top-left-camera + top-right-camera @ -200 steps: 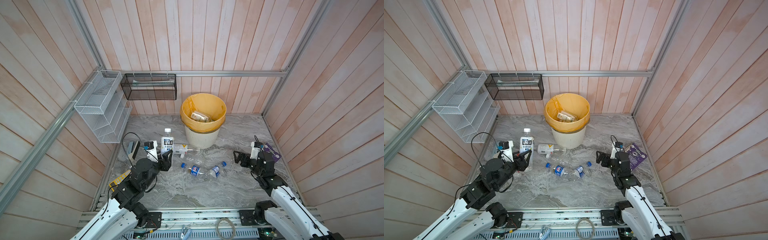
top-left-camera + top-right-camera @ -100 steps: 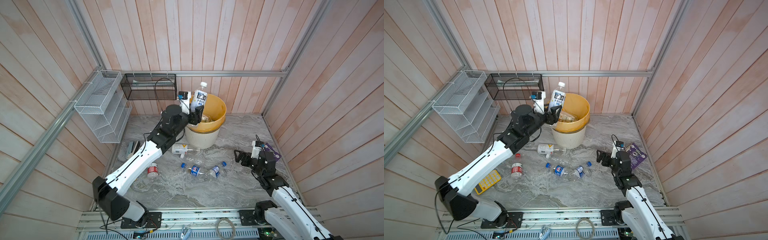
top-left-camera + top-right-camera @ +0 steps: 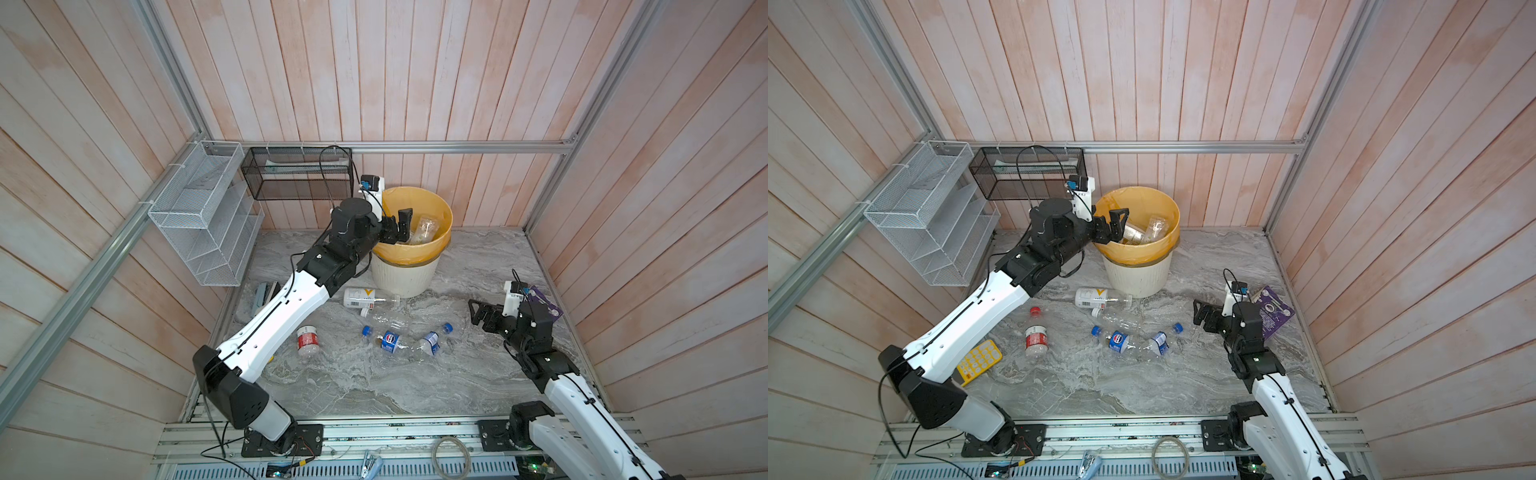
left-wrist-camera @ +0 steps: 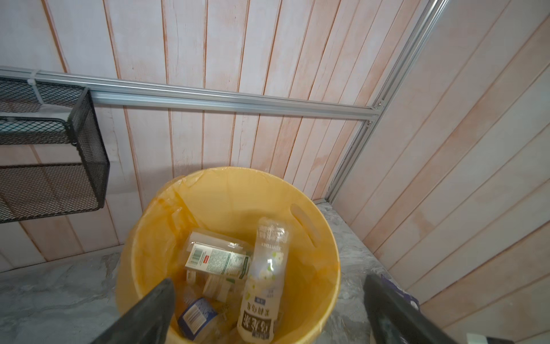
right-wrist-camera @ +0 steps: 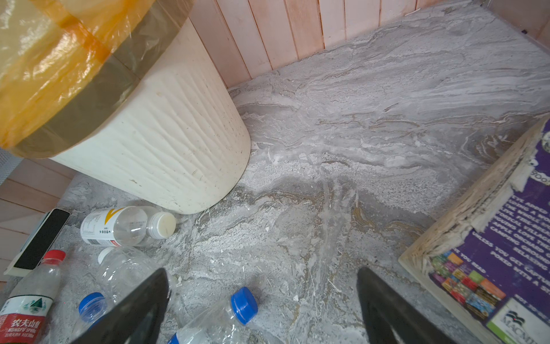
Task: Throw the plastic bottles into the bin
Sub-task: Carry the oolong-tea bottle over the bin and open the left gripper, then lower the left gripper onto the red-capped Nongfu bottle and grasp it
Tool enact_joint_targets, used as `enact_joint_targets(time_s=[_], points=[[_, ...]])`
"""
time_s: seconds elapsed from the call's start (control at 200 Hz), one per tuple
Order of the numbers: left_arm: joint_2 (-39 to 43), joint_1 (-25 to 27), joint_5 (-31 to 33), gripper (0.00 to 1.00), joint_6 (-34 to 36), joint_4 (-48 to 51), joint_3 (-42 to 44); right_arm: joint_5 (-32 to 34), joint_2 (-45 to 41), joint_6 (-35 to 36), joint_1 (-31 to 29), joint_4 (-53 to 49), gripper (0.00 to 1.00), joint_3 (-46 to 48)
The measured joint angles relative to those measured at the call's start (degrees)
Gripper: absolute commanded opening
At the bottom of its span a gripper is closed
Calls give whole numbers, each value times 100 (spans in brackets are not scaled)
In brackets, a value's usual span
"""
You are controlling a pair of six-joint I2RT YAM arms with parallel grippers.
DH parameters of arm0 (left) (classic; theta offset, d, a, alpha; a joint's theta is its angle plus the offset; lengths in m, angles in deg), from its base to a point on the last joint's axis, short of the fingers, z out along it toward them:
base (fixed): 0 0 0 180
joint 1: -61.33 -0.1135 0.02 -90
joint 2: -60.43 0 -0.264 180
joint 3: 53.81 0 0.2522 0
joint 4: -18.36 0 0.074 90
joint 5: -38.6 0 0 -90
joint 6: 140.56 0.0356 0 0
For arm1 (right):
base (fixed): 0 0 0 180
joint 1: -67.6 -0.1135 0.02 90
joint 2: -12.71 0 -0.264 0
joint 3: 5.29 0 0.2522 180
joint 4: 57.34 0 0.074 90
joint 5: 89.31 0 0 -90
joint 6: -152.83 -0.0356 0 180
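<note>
My left gripper (image 3: 399, 226) (image 3: 1115, 226) (image 4: 268, 286) hangs open over the bin (image 3: 401, 274) (image 3: 1136, 276) (image 4: 333, 247), a cream ribbed basket with a yellow bag. A white-labelled bottle (image 4: 265, 268) lies loose inside among several others. On the floor lie a yellow-marked bottle (image 3: 359, 298) (image 5: 119, 226), a red-labelled one (image 3: 307, 340), a clear crushed one (image 3: 386, 320) and two blue-capped ones (image 3: 388, 338) (image 3: 430, 340). My right gripper (image 3: 478, 311) (image 5: 262, 277) stands open and empty, low at the right, near a blue cap (image 5: 244, 303).
A black mesh basket (image 3: 297, 178) and a white wire rack (image 3: 203, 220) hang on the back and left walls. A yellow calculator (image 3: 978, 358) lies under the left arm. A purple book (image 3: 1273, 311) lies beside the right gripper. A phone (image 5: 41, 238) rests by the left wall.
My left arm swung from the floor up to the bin with the white-labelled bottle, then opened; the bottle now lies in the bin. The right arm has not moved.
</note>
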Motion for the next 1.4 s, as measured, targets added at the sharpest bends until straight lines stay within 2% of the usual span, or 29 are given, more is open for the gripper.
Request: enact_joint_targets(time_s=[0.26,0.465,0.62,0.74,0.955,1.245,1.4], points=[[1554,-212,885,100,-149,-149,2273,0,59,0,0,11,99,9],[2533,-846,1403,100,-1110,535,4448,0,138,-2,0,57,99,46],[3202,-1019,1650,100,-1864,953,5528,-20,225,-4,0,140,99,96],[3233,-1161,1670,100,-2214,1001,5895,-44,306,-7,0,160,99,118],[2667,-1320,1438,100,-2546,723,6308,-44,289,-7,0,160,99,118],[2452,-1414,1130,88,-2673,293,6695,-44,243,-7,0,160,99,118],[2308,-1429,931,87,-2645,94,6776,-44,251,-7,0,162,99,120]])
